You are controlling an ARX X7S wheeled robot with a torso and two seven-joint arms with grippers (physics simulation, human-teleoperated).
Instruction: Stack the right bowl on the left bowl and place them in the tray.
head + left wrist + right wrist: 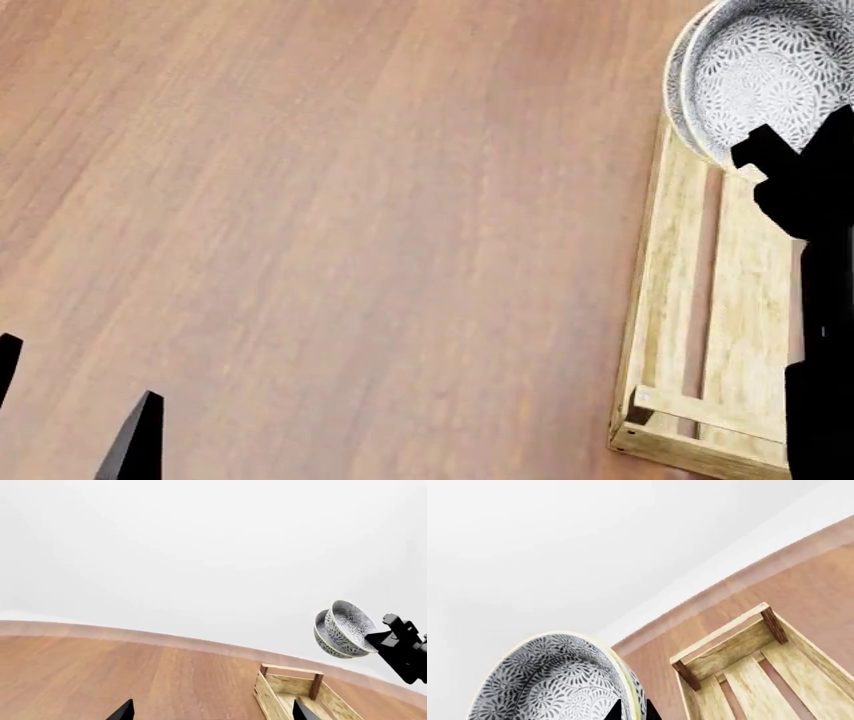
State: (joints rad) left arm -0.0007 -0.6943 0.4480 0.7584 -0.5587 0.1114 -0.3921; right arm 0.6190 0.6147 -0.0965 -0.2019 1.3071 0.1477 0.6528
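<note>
Stacked patterned bowls (767, 75) — rim pinched by right gripper (383, 636) above slatted tray (707, 330) — best lowered level, centred; left gripper (74, 410) open.

Wooden table top (334, 220): warm reddish-brown, long grain streaks running diagonally, fills most of head view from upper left down to bottom edge. Same surface across lower part of left wrist view, lower right of right wrist view. Table edge (133, 635): paler pinkish band, gently curved, crossing left wrist view from left side toward lower right; seen again as diagonal band in right wrist view. Backdrop (200, 540): plain, featureless off-white, filling upper part of both wrist views.
</note>
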